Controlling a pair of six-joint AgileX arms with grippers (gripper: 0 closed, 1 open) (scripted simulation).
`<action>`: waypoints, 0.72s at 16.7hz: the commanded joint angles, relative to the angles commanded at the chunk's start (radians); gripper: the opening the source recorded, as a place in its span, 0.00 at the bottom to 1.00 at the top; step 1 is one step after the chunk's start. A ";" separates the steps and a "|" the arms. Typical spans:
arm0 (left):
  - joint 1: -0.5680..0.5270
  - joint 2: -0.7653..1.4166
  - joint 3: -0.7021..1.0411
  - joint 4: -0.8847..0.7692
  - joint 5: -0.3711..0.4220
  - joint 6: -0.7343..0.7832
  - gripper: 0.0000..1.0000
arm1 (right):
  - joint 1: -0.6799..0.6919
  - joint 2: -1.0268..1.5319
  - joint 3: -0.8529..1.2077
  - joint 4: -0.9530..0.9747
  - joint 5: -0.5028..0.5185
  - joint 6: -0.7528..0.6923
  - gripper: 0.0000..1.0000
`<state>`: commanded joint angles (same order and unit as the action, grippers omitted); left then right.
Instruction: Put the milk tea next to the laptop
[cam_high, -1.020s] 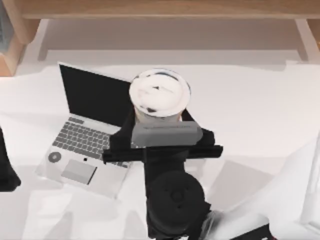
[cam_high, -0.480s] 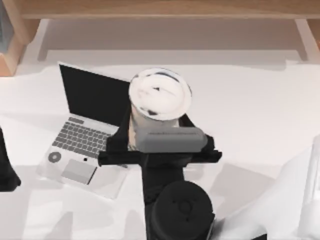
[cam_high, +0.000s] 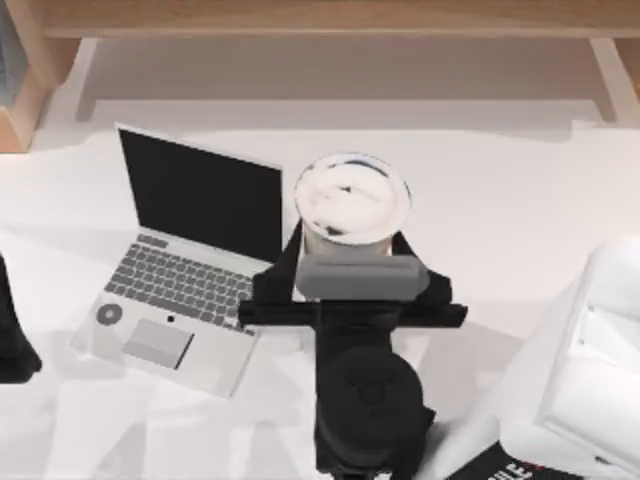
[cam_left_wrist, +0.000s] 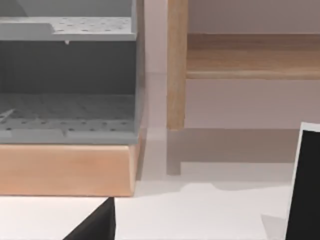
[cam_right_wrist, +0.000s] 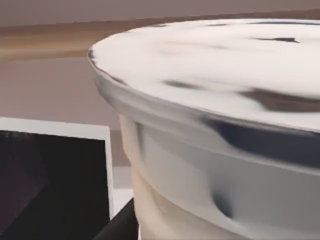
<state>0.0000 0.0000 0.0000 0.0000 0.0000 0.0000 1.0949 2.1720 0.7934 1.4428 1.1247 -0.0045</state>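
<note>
From my end the milk tea (cam_high: 352, 200) cup looks like glossy clear plastic, lid smooth; beside it the laptop (cam_high: 185, 255) has a matt silvery shell and shiny black screen.

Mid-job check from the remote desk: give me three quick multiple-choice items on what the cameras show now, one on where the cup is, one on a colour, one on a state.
1. Where is the milk tea relative to the laptop in the top view?
A. On its keyboard
B. Just to the right of its screen
C. Far off at the table's left edge

2. What colour is the laptop's screen?
A. Black
B. Blue
C. White

3. How does the laptop stand?
A. Lid shut flat
B. Lying upside down
C. Open, screen raised

Answers:
1: B, the white lid sits beside the screen's right edge, with the right gripper around the cup.
2: A, the screen is a plain black panel in the top view and in the right wrist view.
3: C, keyboard and trackpad lie exposed in front of the upright screen.

The left arm is parked at the table's left edge.
</note>
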 joint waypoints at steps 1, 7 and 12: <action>0.000 0.000 0.000 0.000 0.000 0.000 1.00 | -0.008 0.017 0.009 -0.020 -0.002 0.004 0.00; 0.000 0.000 0.000 0.000 0.000 0.000 1.00 | -0.014 0.041 0.012 -0.044 -0.005 0.010 0.00; 0.000 0.000 0.000 0.000 0.000 0.000 1.00 | -0.014 0.041 0.012 -0.044 -0.005 0.010 0.38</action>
<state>0.0000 0.0000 0.0000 0.0000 0.0000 0.0000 1.0809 2.2126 0.8054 1.3984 1.1199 0.0060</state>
